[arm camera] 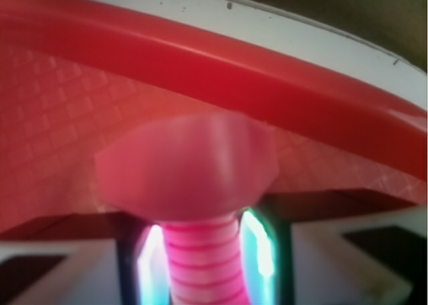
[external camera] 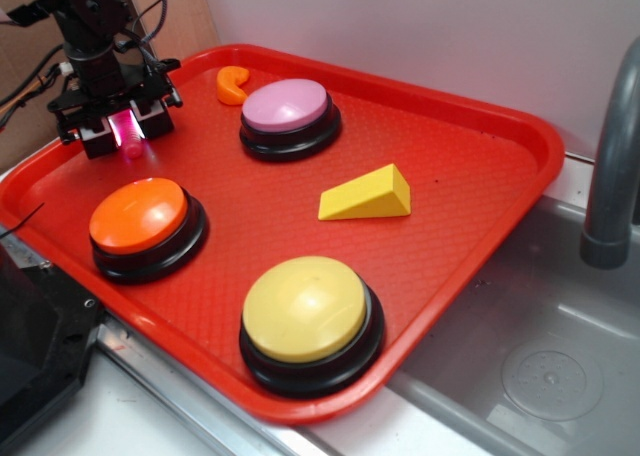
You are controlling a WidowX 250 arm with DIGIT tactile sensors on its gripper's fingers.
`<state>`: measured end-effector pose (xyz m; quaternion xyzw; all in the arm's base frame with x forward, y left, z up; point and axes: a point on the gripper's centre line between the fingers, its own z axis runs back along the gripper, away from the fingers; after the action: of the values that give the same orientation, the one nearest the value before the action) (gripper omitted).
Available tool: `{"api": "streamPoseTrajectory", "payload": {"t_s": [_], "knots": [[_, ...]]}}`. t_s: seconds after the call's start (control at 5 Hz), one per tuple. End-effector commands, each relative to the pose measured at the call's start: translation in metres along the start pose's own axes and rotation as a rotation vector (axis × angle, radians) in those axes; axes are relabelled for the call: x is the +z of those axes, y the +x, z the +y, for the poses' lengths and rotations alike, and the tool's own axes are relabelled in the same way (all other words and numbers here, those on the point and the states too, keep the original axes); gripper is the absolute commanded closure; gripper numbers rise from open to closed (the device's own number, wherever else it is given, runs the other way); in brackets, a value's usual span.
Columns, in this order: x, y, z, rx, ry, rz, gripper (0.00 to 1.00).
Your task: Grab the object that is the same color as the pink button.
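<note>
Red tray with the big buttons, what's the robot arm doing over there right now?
The gripper is at the back left corner of the red tray, closed on the small pink bolt. The wrist view shows its threaded shaft clamped between the fingers, head pointing out toward the tray's rim. The pink button, orange button and yellow button sit untouched, as do the yellow wedge and the small orange curved piece.

a red plastic tray (external camera: 480, 166) with a textured floor and raised rim sits on a white counter (external camera: 520, 376). on the tray stand the pink button (external camera: 288, 111), an orange-domed button (external camera: 140, 221) and a yellow-domed button (external camera: 305, 316), with a yellow wedge (external camera: 368, 196) and a small orange curved piece (external camera: 232, 84).
</note>
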<state>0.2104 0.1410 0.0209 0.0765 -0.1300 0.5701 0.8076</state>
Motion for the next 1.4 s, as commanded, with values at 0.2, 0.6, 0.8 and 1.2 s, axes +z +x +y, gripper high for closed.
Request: {"api": "streamPoseTrajectory", "payload": {"t_s": [0.2, 0.6, 0.8, 1.2], "knots": [[0.067, 0.015, -0.004, -0.291, -0.12, -0.003, 1.0], [0.149, 0.008, -0.021, -0.654, -0.182, 0.142, 1.0], [0.177, -0.014, -0.03, -0.786, -0.254, 0.223, 1.0], [0.215, -0.057, -0.039, -0.955, -0.322, 0.287, 1.0]]}}
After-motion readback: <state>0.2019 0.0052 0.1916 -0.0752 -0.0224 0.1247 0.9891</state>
